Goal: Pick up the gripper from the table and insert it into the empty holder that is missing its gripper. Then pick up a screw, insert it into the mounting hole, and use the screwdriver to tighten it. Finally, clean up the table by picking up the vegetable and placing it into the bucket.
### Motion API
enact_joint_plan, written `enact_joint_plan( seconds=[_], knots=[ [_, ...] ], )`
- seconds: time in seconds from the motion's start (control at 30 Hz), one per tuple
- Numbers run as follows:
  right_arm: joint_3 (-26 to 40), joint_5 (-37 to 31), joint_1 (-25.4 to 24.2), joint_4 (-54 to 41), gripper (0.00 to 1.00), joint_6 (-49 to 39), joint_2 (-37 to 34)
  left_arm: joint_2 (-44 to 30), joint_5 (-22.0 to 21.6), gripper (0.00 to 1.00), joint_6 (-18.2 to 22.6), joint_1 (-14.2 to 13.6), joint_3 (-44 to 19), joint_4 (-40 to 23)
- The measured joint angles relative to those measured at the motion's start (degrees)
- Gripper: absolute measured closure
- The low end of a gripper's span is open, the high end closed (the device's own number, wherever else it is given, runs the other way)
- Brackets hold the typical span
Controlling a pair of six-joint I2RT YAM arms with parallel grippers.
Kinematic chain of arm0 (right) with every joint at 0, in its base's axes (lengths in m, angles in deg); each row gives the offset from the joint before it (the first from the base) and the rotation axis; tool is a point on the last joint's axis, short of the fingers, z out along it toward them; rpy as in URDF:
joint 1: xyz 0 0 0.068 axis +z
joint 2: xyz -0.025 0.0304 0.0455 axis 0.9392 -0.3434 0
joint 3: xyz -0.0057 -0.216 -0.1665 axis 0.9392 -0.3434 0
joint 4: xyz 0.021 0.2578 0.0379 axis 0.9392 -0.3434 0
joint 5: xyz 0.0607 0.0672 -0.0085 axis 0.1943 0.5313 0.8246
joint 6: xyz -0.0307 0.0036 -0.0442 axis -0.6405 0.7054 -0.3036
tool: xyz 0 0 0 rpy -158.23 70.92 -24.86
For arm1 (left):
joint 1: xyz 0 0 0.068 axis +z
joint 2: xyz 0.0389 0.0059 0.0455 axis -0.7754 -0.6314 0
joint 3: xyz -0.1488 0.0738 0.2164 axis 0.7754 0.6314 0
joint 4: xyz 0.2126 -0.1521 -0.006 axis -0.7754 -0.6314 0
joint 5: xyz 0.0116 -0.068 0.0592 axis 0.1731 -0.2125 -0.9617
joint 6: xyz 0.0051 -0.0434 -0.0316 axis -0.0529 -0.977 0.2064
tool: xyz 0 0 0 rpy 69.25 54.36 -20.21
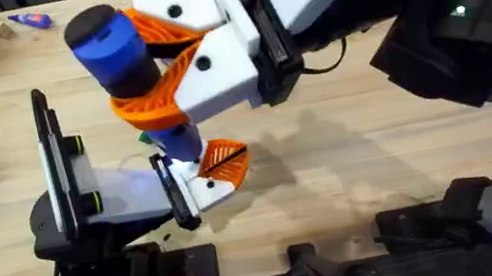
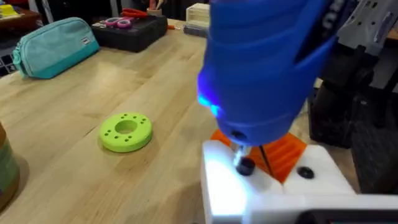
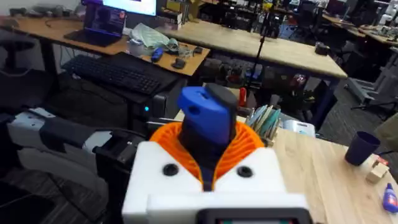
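- The screwdriver (image 1: 124, 53), clamped in the right end effector (image 1: 153, 73), is showing smooth, glossy blue plastic with a matt black cap.
- The end effector's ribbed orange pads (image 1: 155, 108) are looking matt and rubbery.
- Beneath it, the bench (image 1: 348, 140) is showing pale, smooth wood grain.
- The gripper (image 1: 224, 159), just below, is looking like ridged orange plastic.

Light wooden table (image 1: 380, 150); behind it, desks with keyboard (image 3: 115, 71), laptop (image 3: 102, 22); grey floor (image 3: 367, 115).
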State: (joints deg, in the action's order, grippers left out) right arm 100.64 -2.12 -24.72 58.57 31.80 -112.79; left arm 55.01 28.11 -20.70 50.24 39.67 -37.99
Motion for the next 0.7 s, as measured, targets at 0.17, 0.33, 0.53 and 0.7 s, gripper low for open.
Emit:
enact_joint_plan(
  seconds=[0.17, 0.33, 0.53, 0.7],
  knots=[
    [0.00, 0.00, 0.00, 0.02, 0.953, 0.57, 0.01, 0.00, 0.00, 0.992, 0.00, 0.00, 0.00, 0.00],
    [-0.03, 0.12, -0.02, 2.65, 0.952, 1.38, -0.06, 0.00, 0.00, 0.992, 0.00, 0.00, 0.00, 0.00],
    [-0.02, 0.17, -0.17, 4.22, 0.952, 2.06, -0.07, 0.00, -0.01, 0.992, 0.00, 0.00, 0.00, 0.00],
    [-0.03, 0.17, -0.17, 4.27, 0.953, 2.18, -0.07, 0.00, 0.00, 0.992, -0.01, 0.00, 0.00, 0.00]
  ],
)
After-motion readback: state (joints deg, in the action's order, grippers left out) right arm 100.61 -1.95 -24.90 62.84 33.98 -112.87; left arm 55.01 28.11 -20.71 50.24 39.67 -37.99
